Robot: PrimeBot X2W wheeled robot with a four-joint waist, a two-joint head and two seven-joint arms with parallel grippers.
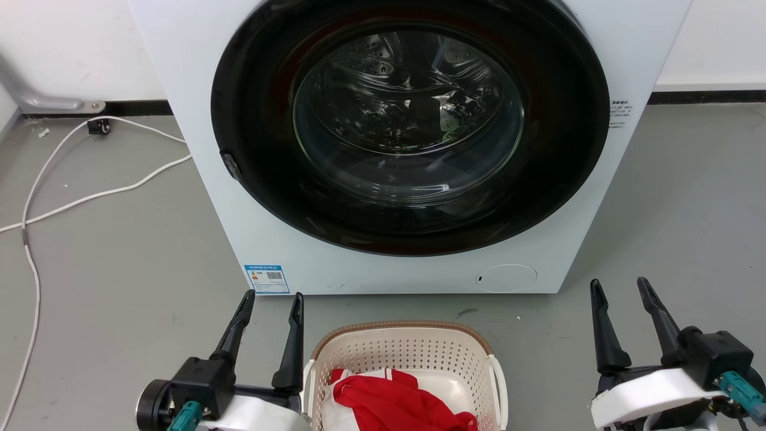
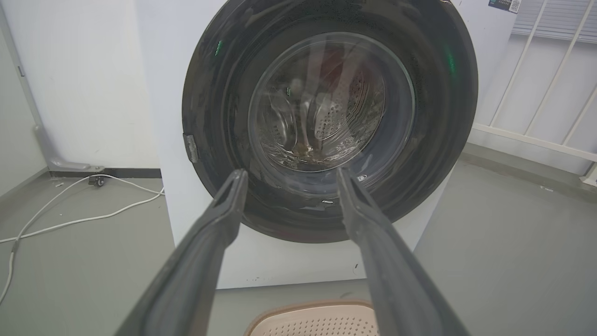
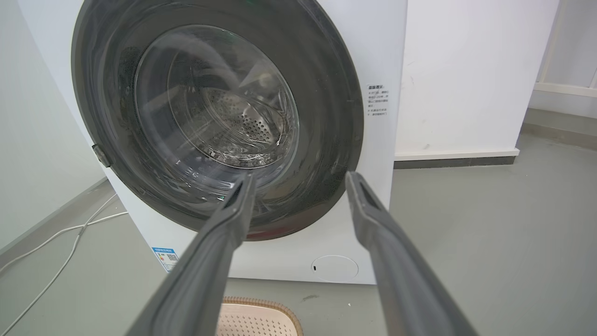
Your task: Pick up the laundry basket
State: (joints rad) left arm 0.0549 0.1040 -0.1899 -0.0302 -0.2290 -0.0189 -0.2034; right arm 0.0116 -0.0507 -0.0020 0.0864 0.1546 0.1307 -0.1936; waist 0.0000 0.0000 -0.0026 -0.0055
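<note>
The laundry basket (image 1: pixel 413 353), cream-white and perforated with a brown braided rim, stands on the grey floor at the bottom centre of the head view, holding red and white cloth (image 1: pixel 395 401). Its far rim (image 2: pixel 312 310) peeks in at the bottom of the left wrist view, and the basket (image 3: pixel 256 319) also shows low in the right wrist view. My left gripper (image 1: pixel 272 296) is open just left of the basket, fingers pointing at the washer. Well to the basket's right, my right gripper (image 1: pixel 619 284) is open and holds nothing.
A white front-loading washing machine (image 1: pixel 395 149) with a shut dark round door stands directly behind the basket. White cables (image 1: pixel 90 194) trail over the floor at the left. A white railing (image 2: pixel 550 93) stands to the right of the machine.
</note>
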